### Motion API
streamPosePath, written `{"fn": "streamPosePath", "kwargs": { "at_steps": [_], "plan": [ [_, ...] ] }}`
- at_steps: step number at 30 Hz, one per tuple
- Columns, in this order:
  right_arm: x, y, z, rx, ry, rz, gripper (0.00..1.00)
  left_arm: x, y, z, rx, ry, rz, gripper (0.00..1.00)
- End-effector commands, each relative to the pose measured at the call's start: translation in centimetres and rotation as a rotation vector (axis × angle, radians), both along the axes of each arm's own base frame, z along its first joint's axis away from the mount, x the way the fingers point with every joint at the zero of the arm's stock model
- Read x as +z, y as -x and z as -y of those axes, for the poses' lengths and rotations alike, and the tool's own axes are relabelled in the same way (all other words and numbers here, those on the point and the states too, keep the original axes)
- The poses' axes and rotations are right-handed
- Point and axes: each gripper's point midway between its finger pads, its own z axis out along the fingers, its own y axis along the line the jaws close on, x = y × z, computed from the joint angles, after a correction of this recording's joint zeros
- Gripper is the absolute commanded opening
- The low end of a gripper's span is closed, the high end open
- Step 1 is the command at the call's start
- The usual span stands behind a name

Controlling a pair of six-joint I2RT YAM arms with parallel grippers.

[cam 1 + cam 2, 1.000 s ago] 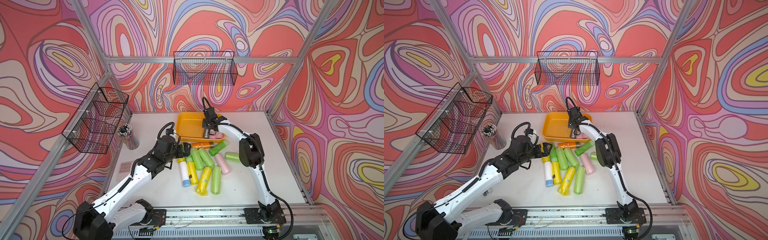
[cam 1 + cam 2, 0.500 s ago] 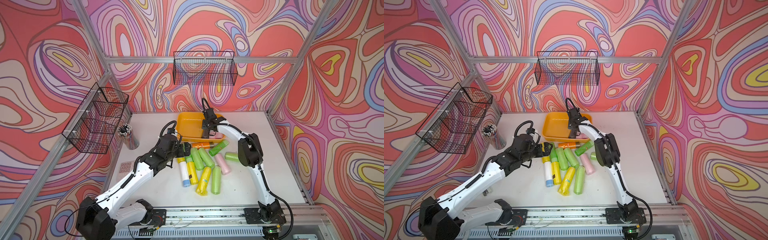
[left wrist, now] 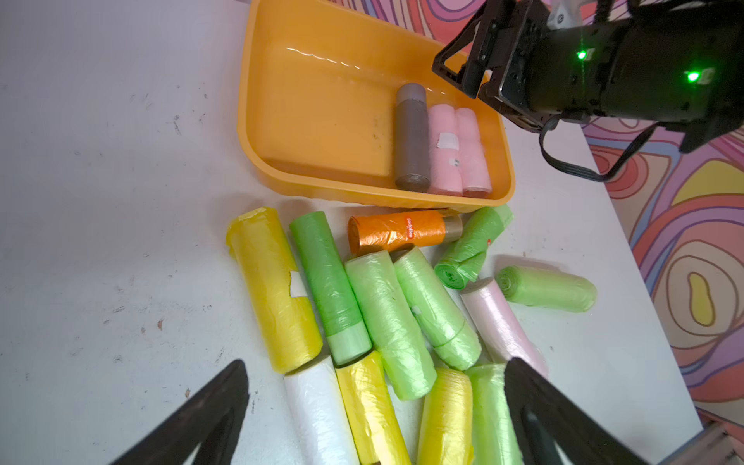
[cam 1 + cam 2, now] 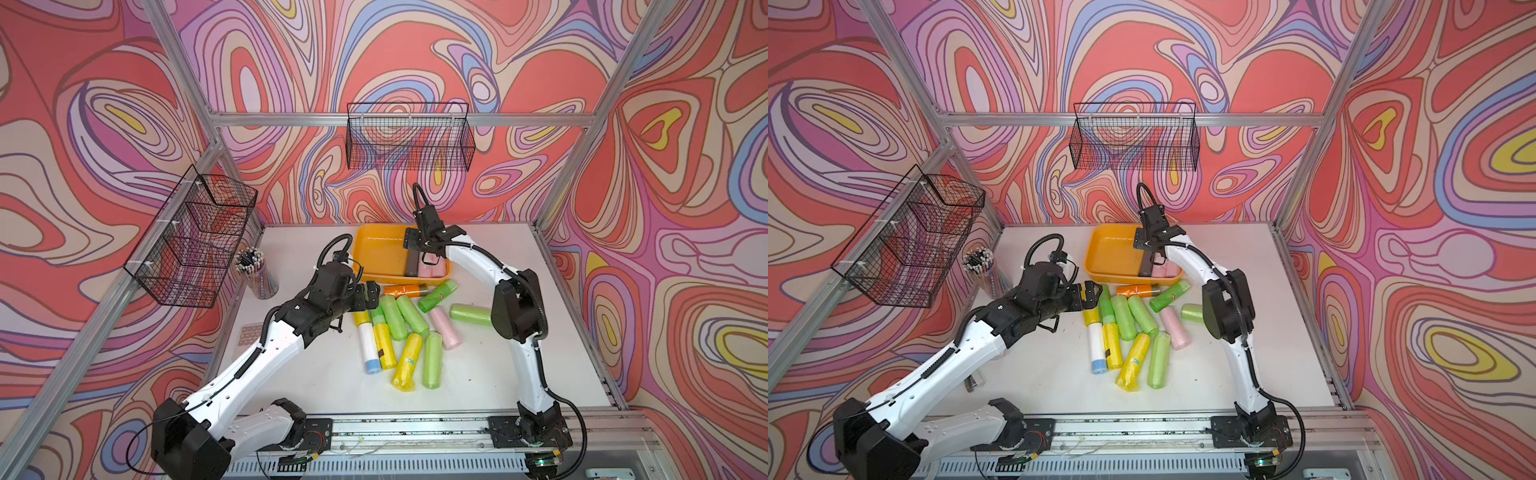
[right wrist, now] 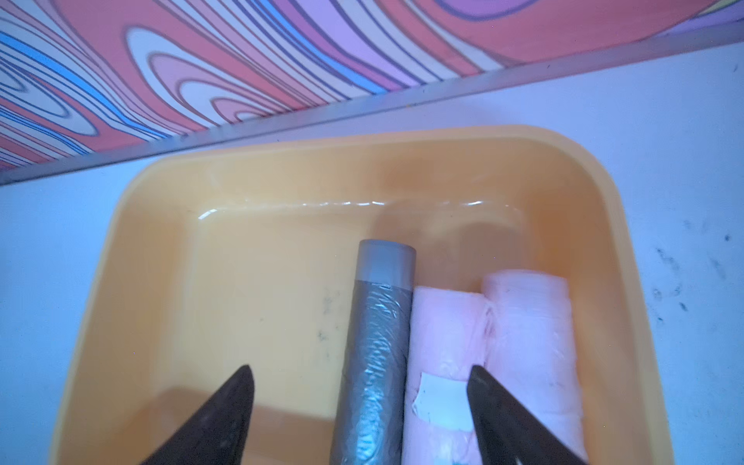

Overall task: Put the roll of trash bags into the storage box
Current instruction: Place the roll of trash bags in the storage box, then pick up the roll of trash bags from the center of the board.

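Note:
The orange-yellow storage box (image 4: 382, 253) (image 4: 1113, 257) sits at the back of the table. A grey roll of trash bags (image 4: 412, 266) (image 5: 374, 342) lies inside it beside two pink rolls (image 3: 455, 149) (image 5: 503, 322). My right gripper (image 5: 359, 368) (image 4: 419, 253) hovers open just above the grey roll, its fingers clear of it on either side. My left gripper (image 3: 375, 362) (image 4: 372, 291) is open and empty over the near-left edge of a pile of several rolls (image 4: 399, 328) (image 3: 382, 314) lying in front of the box.
An orange roll (image 3: 398, 233) lies against the box's front wall. A cup of pencils (image 4: 255, 270) stands at the table's left edge. Black wire baskets hang on the back wall (image 4: 409, 137) and the left wall (image 4: 195, 237).
My right gripper has opened and let go of the grey roll, which now rests in the box. My left arm has hardly moved.

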Motion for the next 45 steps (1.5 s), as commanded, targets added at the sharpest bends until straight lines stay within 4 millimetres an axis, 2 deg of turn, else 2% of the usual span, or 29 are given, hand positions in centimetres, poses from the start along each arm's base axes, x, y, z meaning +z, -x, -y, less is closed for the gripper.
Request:
{"fn": "streamPosePath", "kwargs": {
  "at_steps": [1, 2, 6, 13, 16, 22, 30, 45],
  "plan": [
    [3.6, 3.0, 1.5, -0.019, -0.057, 0.044, 0.94, -0.9, 1.9, 0.4, -0.050, 0.020, -0.106, 1.00],
    [4.4, 3.9, 2.0, -0.018, -0.070, 0.062, 0.98, -1.1, 2.2, 0.5, -0.060, 0.026, -0.115, 1.00],
    [6.2, 8.3, 3.7, -0.011, -0.113, 0.085, 0.98, -2.7, 3.5, 0.2, -0.071, 0.022, -0.154, 1.00],
    [4.2, 15.2, 6.5, 0.000, -0.145, 0.045, 0.98, -4.9, 4.3, -0.2, -0.063, 0.023, -0.187, 1.00],
    [4.2, 17.2, 7.0, 0.013, -0.175, 0.062, 0.98, -5.4, 4.2, -0.5, -0.043, 0.013, -0.201, 1.00],
    [1.9, 20.8, 7.3, 0.039, -0.260, 0.033, 0.98, -6.2, 4.7, 0.7, -0.051, 0.053, -0.261, 1.00],
    [0.6, 23.0, 7.4, 0.078, -0.290, 0.008, 0.98, -6.8, 6.1, 2.0, -0.063, 0.054, -0.266, 1.00],
    [-1.0, 25.2, 7.2, 0.119, -0.346, -0.018, 0.98, -8.8, 7.6, 0.8, -0.023, 0.034, -0.282, 1.00]
  ]
}}
